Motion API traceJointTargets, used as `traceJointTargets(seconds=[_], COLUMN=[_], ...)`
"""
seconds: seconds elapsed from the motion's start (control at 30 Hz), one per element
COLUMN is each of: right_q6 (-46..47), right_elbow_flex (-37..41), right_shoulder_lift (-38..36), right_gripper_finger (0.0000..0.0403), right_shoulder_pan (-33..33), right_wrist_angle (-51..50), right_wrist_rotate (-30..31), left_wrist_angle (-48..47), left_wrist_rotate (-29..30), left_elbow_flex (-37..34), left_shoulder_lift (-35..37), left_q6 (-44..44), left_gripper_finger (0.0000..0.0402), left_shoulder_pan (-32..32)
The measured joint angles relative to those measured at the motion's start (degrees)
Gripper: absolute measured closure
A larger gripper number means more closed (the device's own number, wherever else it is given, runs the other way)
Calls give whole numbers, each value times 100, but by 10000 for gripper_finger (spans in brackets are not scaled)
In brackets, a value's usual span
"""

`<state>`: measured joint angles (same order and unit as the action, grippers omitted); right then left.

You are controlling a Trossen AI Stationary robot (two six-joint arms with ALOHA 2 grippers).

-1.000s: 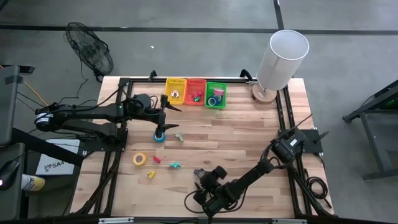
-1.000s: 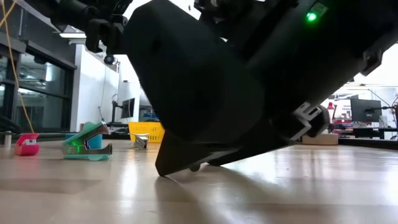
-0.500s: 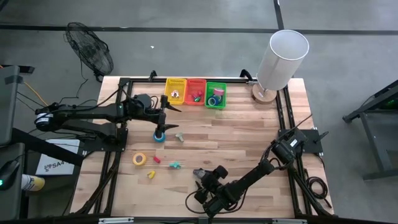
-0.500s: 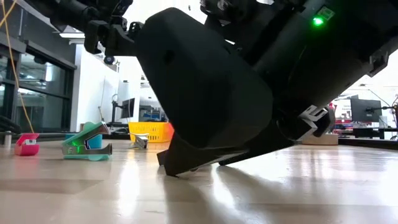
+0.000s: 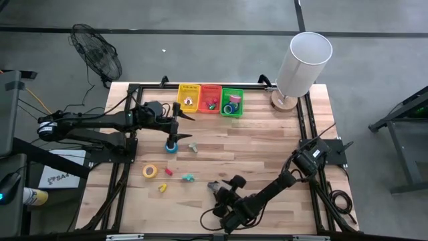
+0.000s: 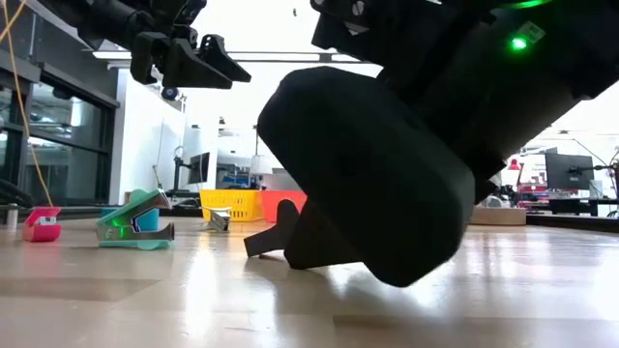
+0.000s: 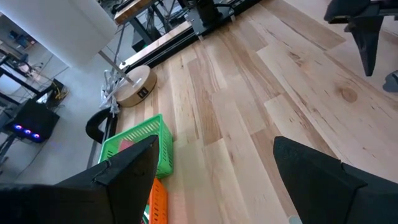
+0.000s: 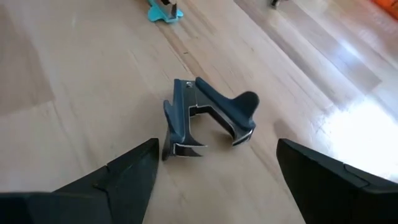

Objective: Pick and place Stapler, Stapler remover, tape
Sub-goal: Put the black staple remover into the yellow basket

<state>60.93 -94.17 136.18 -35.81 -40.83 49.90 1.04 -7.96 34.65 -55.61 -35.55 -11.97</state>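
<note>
The right claw point(image 8: 214, 186) hovers wide open and empty over the dark stapler remover point(image 8: 208, 118) lying on the bench point(image 8: 74, 93); closing off-centre would probably skid it aside.

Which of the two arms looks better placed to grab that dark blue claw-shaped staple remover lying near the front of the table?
Probably the right. The right gripper is open and sits just in front of the dark blue claw-shaped staple remover, which lies between its spread fingers. The left gripper hangs open far off, above a blue tape roll.
</note>
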Motion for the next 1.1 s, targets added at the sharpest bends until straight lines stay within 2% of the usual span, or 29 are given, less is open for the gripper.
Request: traceJointTargets(seconds=[0.3, 0.73, 0.9, 1.1], right_q6=[-778, -1491, -1474, -1484], right_elbow_flex=[0, 0, 0, -2], right_shoulder_lift=[-33, -36, -38, -38], right_gripper_finger=[86, 89, 111, 161], right_shoulder_pan=[236, 481, 481, 481], right_wrist_angle=[176, 588, 616, 661], right_wrist_rotate=[-395, -656, -829, -935], left_wrist_angle=[0, 2, 2, 1], left_wrist_rotate=[2, 2, -7, -27], left_elbow_flex=[0, -2, 0, 0], left_shoulder_lift=[0, 2, 0, 0], left_q6=[7, 7, 7, 7], left_gripper_finger=[89, 89, 89, 89], left_shoulder_pan=[2, 0, 0, 2])
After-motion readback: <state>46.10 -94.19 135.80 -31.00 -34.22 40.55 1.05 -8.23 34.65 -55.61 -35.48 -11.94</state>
